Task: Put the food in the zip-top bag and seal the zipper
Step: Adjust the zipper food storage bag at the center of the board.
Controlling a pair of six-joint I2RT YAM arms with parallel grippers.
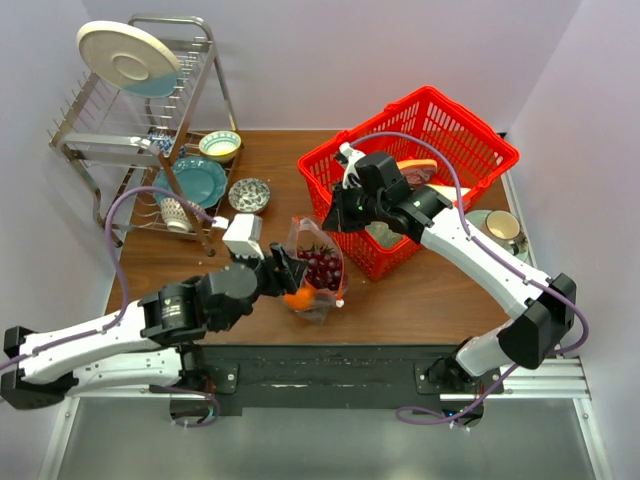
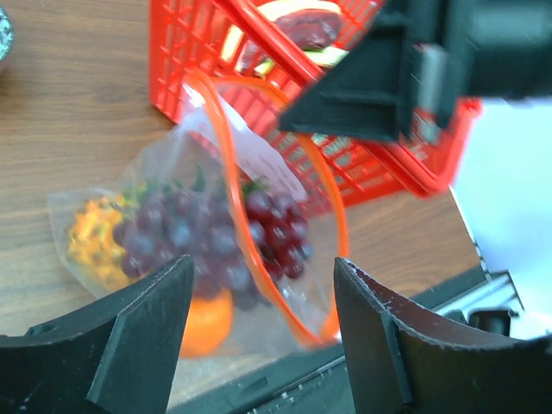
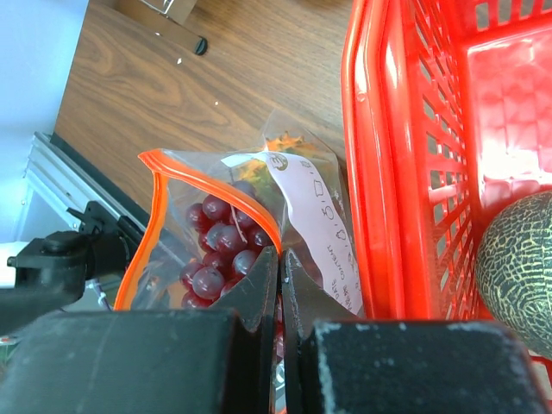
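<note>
The clear zip-top bag (image 1: 318,262) stands on the table with its mouth open, next to the red basket. The purple grape bunch (image 1: 322,268) and the yellow-orange pineapple (image 1: 300,298) are inside it. My right gripper (image 1: 336,216) is shut on the bag's rim (image 3: 279,255), next to the white label (image 3: 319,233). The red-orange zipper (image 3: 207,185) forms an open loop above the grapes (image 3: 216,250). My left gripper (image 2: 263,323) is open. The zipper's near corner (image 2: 323,319), the grapes (image 2: 216,237) and the pineapple (image 2: 95,237) lie just beyond its fingers (image 2: 142,323).
The red mesh basket (image 1: 455,135) stands at the back right, touching the bag, with a melon (image 3: 517,267) and other toy food inside. A dish rack (image 1: 140,130) with a plate, bowls (image 1: 248,194) and a teal plate (image 1: 190,180) is at the back left. A cup (image 1: 503,228) sits far right.
</note>
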